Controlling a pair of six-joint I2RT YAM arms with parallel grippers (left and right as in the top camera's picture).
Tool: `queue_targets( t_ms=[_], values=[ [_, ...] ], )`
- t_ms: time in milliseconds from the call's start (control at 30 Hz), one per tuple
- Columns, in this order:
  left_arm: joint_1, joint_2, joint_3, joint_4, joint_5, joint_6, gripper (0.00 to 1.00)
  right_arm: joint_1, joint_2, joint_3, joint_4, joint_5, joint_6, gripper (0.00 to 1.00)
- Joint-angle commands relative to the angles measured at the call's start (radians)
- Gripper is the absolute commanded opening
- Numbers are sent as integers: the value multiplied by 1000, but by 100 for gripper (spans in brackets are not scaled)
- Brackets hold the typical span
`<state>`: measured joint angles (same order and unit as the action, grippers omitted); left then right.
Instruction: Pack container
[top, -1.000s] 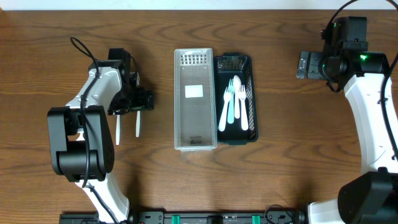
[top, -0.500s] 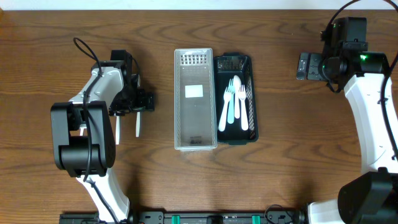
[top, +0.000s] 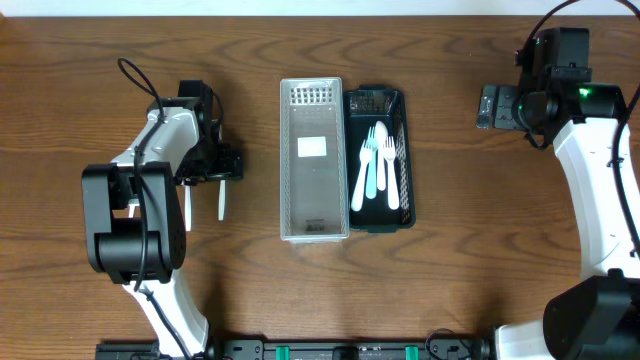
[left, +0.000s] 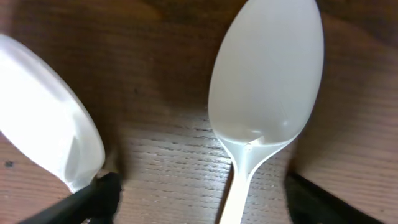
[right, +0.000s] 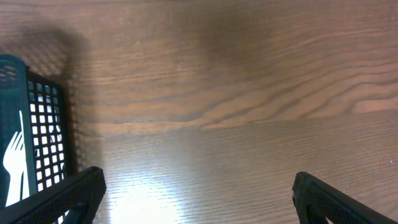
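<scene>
A clear rectangular plastic container (top: 313, 205) is lying at the middle of the brown wooden table (top: 455, 260), its long sides running from 12 to 6 o'clock. A white rectangular label (top: 312, 147) is showing on its floor, and no cutlery is lying in it. A dark teal plastic mesh basket (top: 380, 100) is sitting at the container's 3 o'clock, side by side with it, and white plastic forks and spoons (top: 375, 168) are lying inside the basket.

Well apart at the container's 9 o'clock, two white plastic spoons are lying on the wood, handles pointing toward 6 o'clock: the right-hand spoon (top: 222, 202) and the left-hand spoon (top: 188, 213). The left gripper (top: 213, 172) is hovering low over their bowls. In the left wrist view its black fingertips (left: 93, 199) are standing spread apart, the right-hand spoon's neck is lying between them without touching either, and the left-hand spoon's bowl is sitting just beside one fingertip.

The right gripper (top: 488, 105) is hanging over bare wood at the basket's 2 o'clock. Its fingers (right: 62, 196) are standing wide apart, holding nothing.
</scene>
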<state>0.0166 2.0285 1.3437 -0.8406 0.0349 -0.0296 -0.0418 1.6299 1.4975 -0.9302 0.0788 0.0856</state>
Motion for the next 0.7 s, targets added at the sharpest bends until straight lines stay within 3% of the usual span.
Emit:
queue_targets(
  t_ms=[0,133,333,433,667],
  values=[
    [2,31,-2,-11,-69,-6,75,-6,9,-2,-2,-4,-16,99],
    [2,31,-2,-14,-69,-6,61,-6,9,-2,-1,-4,-16,99],
    [-7,31,-2,-17,-69,-10,30,-6,9,-2,-1,-4,-16,99],
    [-12,31,-2,-17,-69,-10,21,-6,9,-2,-1,-4,-16,99],
    [-14,31,-2,-18,-69,-10,19,-6,9,-2,0,-4,-16,99]
  ],
)
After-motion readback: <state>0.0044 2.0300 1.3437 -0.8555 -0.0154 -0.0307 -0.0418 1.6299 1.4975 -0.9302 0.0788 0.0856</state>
